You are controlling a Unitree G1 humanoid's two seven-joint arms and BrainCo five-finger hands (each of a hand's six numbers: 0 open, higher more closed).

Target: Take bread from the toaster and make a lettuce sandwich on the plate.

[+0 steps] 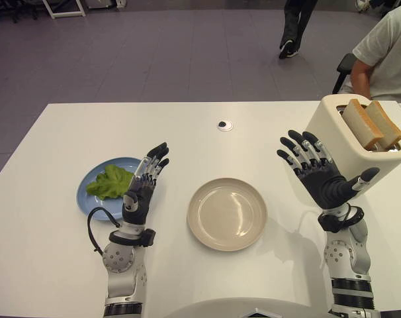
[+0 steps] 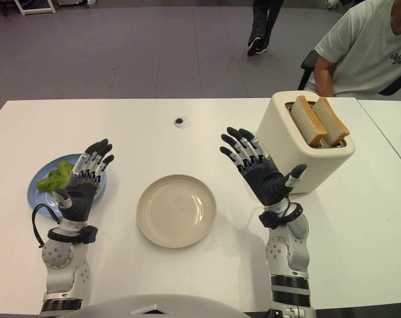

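Observation:
A cream toaster (image 1: 339,142) stands at the right of the white table with two bread slices (image 1: 371,124) sticking out of its slots. An empty beige plate (image 1: 227,213) lies in the middle. A green lettuce leaf (image 1: 109,182) rests on a blue plate (image 1: 88,199) at the left. My left hand (image 1: 144,182) is raised just right of the blue plate, fingers spread, holding nothing. My right hand (image 1: 319,172) is held up open in front of the toaster's left side, palm showing, apart from the bread.
A small round black-and-white marker (image 1: 225,124) lies on the table beyond the beige plate. A seated person (image 2: 369,46) is behind the toaster at the far right edge. The table's far edge (image 1: 187,103) runs across the back.

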